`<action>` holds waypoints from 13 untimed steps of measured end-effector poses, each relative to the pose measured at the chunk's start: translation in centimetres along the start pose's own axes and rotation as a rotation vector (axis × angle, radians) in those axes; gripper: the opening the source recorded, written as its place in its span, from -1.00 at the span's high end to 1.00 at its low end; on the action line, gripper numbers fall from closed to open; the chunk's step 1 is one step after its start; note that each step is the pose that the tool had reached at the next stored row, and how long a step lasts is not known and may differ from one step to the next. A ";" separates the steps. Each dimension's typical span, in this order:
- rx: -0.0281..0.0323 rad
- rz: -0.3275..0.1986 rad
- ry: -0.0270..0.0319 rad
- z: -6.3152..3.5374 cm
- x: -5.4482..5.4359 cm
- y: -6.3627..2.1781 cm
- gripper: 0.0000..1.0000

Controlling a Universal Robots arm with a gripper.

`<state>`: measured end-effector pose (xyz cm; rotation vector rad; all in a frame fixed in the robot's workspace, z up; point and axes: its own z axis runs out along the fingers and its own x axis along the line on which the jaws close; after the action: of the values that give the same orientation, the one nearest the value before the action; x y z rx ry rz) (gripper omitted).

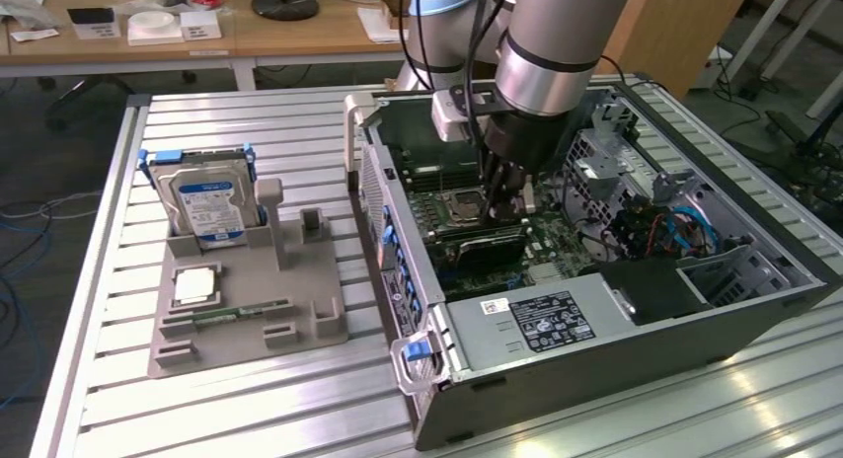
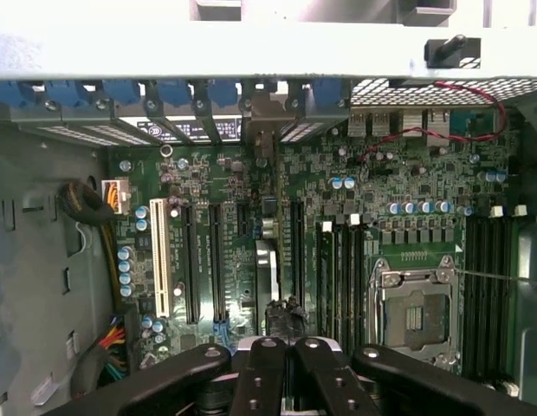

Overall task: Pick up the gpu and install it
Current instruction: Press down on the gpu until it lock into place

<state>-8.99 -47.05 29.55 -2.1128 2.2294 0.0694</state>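
The gpu (image 2: 267,264) shows edge-on in the wrist view as a thin card standing upright on the green motherboard (image 2: 372,199), between the long black expansion slots, with its metal bracket end against the case's rear slot openings. In the exterior view the gpu (image 1: 477,244) is a dark card low inside the open computer case (image 1: 633,315). My gripper (image 2: 284,343) is directly over it, fingers shut together on the card's upper edge. My gripper (image 1: 507,213) reaches straight down into the middle of the case.
On the exterior view's left, a grey holder (image 1: 244,320) carries a silver hard drive with a blue label (image 1: 204,203), a processor chip (image 1: 195,285) and a green memory stick (image 1: 244,309). The processor socket (image 2: 416,312), memory slots and cable bundles (image 2: 108,260) surround the card.
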 end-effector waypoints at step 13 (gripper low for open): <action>0.0000 0.000 0.0001 0.63 -0.1 0.08 0.79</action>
<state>-9.05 -46.87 28.93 -2.1126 2.2296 0.0693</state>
